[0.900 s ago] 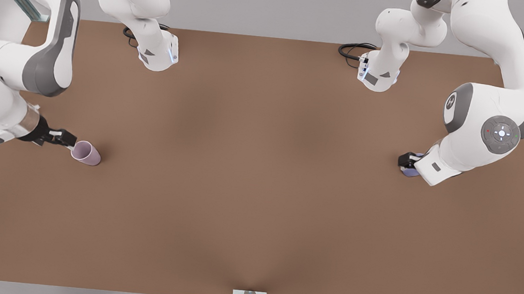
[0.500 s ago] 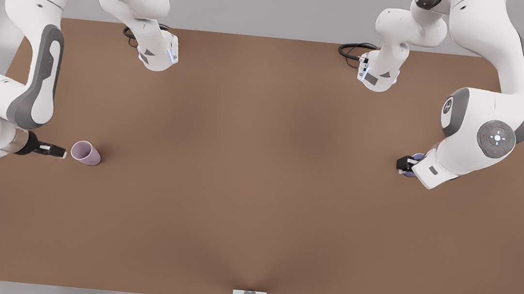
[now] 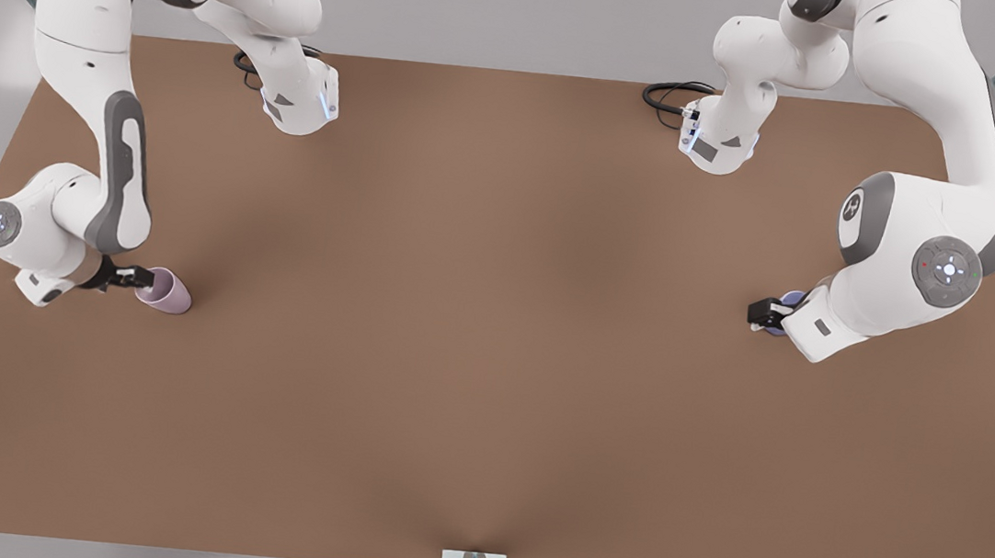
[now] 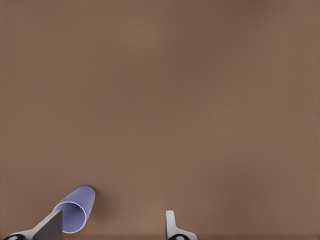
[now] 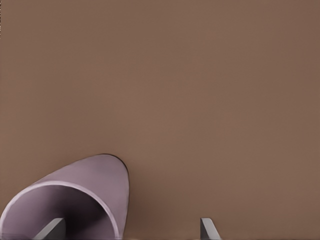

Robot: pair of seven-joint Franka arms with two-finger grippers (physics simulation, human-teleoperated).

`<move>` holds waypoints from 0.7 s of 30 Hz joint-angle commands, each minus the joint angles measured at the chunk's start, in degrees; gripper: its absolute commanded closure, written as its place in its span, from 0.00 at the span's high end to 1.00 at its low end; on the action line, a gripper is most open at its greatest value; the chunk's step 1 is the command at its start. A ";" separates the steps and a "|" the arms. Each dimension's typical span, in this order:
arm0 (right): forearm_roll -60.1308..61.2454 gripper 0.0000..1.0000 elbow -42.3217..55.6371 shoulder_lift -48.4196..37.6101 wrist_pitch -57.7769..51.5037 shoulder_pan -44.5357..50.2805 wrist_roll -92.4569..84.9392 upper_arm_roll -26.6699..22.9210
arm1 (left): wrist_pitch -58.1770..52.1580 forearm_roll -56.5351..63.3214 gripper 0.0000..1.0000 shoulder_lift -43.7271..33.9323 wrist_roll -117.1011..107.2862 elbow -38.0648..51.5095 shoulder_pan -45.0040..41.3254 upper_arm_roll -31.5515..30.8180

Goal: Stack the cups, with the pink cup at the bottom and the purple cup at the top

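Two glossy white arms with grey joint panels, round grey wrist caps with small lit dots, black grippers with pale fingertips, black cables coiled at bases.

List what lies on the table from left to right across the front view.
right tool with one finger inside the pink cup's mouth → pink cup → left tool → purple cup, peeking out beside that arm's wrist, all on the brown table.

no readable text, labels, numbers or signs
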 commanded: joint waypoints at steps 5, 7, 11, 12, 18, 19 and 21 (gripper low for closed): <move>0.22 1.00 -2.17 0.20 8.46 0.09 -18.12 0.03 | -0.01 0.00 1.00 0.05 -0.11 -0.16 0.00 0.00; 0.83 0.98 -2.26 1.43 10.04 0.09 -17.94 0.03 | -0.01 0.00 1.00 0.05 -0.11 -0.16 0.00 0.00; 1.18 0.81 -2.79 2.49 10.31 0.18 -17.24 0.12 | 0.08 0.00 1.00 0.14 -0.11 -0.25 0.00 0.09; 2.76 0.79 -2.97 2.93 10.22 0.18 -17.24 0.12 | 0.08 0.09 1.00 0.14 -0.11 -0.16 0.00 0.09; 5.23 0.53 -2.79 2.93 9.69 0.80 -16.71 0.39 | -0.01 0.09 1.00 0.14 -0.11 -0.25 0.00 0.09; 5.31 0.53 -2.97 2.93 9.69 0.80 -16.71 0.39 | 0.16 0.09 1.00 0.14 -0.02 -0.25 0.00 0.09; 5.31 0.53 -2.88 3.28 9.87 0.80 -16.71 0.39 | 0.25 0.09 1.00 0.14 -0.02 -0.25 0.00 0.09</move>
